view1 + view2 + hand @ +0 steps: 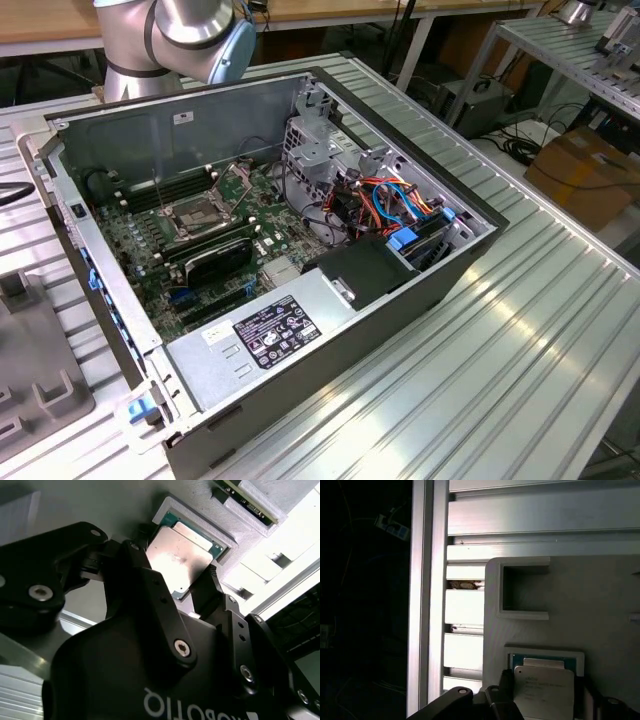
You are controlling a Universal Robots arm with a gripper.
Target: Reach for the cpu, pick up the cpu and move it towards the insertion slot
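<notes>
Black fingers flanking the cpu

cpu: pale beige-silver lid, teal-green board edge.
Tray under it: flat light grey.
Gripper: matte black, white lettering, silver screws.
Slot: shiny silver frame, dark centre.
Board: green.
Case: dark grey outside, pale grey inside.
Cables: red, orange, blue.
PSU: silver, black label with white print.
Table: silver, ribbed stripes.
Arm: grey, light blue cap.
</notes>
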